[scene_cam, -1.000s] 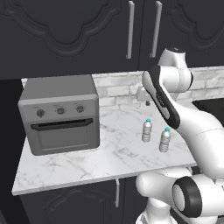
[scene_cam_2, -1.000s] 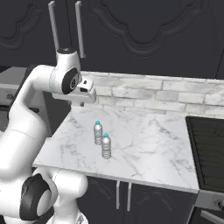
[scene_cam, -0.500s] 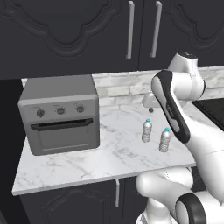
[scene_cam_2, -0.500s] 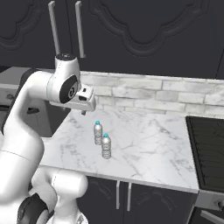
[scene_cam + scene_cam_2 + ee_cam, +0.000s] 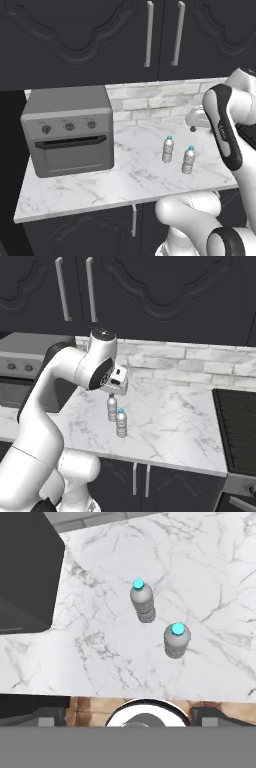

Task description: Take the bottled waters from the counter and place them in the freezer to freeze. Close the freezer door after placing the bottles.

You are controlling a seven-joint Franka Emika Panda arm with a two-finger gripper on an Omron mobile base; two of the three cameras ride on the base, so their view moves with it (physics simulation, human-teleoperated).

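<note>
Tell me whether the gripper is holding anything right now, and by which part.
Nothing is held. The gripper hangs open above the counter, and both bottled waters stand upright on the marble, untouched.

upper cabinets (image 5: 100,40): dark, silver handles | backsplash (image 5: 150,100): pale brick | toaster oven (image 5: 70,132): grey, left | stovetop (image 5: 237,421): black, right
</note>
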